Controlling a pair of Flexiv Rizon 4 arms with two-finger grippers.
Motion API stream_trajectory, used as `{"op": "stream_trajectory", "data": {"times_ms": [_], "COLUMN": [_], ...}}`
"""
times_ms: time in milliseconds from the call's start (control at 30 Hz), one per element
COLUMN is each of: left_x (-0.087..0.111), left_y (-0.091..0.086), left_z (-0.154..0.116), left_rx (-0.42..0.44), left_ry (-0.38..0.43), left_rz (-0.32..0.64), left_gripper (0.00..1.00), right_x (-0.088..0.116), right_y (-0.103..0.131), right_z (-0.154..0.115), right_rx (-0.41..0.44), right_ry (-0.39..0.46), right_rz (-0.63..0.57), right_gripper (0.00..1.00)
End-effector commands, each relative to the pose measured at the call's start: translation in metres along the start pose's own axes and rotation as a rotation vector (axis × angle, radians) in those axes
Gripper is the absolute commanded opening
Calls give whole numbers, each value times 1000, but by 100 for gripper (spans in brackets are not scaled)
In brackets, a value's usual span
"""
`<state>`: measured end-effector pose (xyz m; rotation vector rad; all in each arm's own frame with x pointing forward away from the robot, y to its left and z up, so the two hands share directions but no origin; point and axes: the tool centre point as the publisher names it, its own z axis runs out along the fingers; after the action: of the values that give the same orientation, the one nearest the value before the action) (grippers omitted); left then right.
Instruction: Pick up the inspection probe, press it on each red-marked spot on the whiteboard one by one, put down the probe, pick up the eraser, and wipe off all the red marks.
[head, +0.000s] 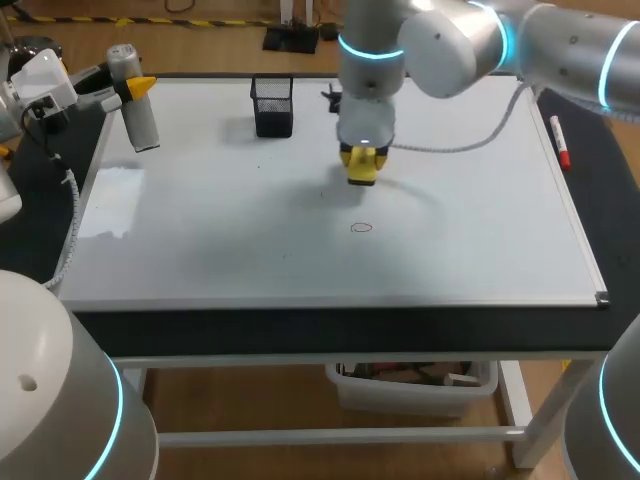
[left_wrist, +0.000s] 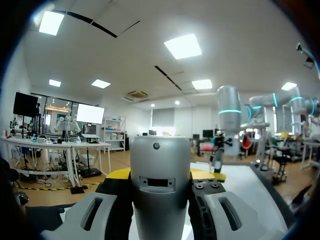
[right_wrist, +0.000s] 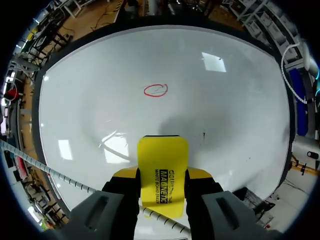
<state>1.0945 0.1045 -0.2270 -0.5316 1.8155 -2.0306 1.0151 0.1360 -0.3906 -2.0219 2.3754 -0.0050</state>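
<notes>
The right claw (right_wrist: 162, 174) is clenched on the yellow eraser (right_wrist: 163, 157), held low over the whiteboard (head: 200, 230) just short of the one red mark (right_wrist: 156, 90), probably lined up for a wiping pass. The left claw (left_wrist: 161, 175) grips the inspection probe (left_wrist: 160, 197) near the whiteboard's far left corner, seemingly parked clear.

Eraser (right_wrist: 162, 167) over whiteboard (head: 200, 250), pen holder (head: 272, 105) behind it, mark (head: 361, 227) before it.

Whiteboard (head: 200, 230) on the table (head: 340, 330) holds a mesh cup (head: 273, 105), a red ring (head: 361, 228), a marker (head: 560, 142) at its edge
</notes>
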Motion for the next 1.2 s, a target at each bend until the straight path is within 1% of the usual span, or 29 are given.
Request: {"op": "stream_trajectory", "data": {"times_ms": [33,267,400,467,533,567,700,833,933,1033,1200], "left_x": [1,1,1,1,1,1,1,1,1,1,1], "left_y": [0,0,0,0,0,0,0,0,0,0,0], "left_z": [0,0,0,0,0,0,0,0,0,0,0], "left_rx": [2,2,2,2,2,2,2,2,2,2,2], "left_ry": [-1,-1,-1,-1,-1,-1,-1,-1,-1,-1,-1], "left_rz": [3,3,3,3,3,3,3,3,3,3,3], "left_gripper": [0,0,0,0,0,0,0,0,0,0,0], "right_x": [42,110,143,155,173,180,204,225,234,242,248], "right_y": [-6,-18,-25,-27,-29,-30,-30,-29,-28,-27,-28], "right_z": [-8,-9,-6,-3,-1,0,1,4,5,7,5], "right_rx": [10,6,-22,-26,-43,-41,-48,-54,-58,-66,-65], "right_ry": [4,44,21,41,25,41,26,12,13,15,24], "right_rz": [54,189,268,288,330,341,403,452,470,485,500], "right_gripper": [0,0,0,0,0,0,0,0,0,0,0]}}
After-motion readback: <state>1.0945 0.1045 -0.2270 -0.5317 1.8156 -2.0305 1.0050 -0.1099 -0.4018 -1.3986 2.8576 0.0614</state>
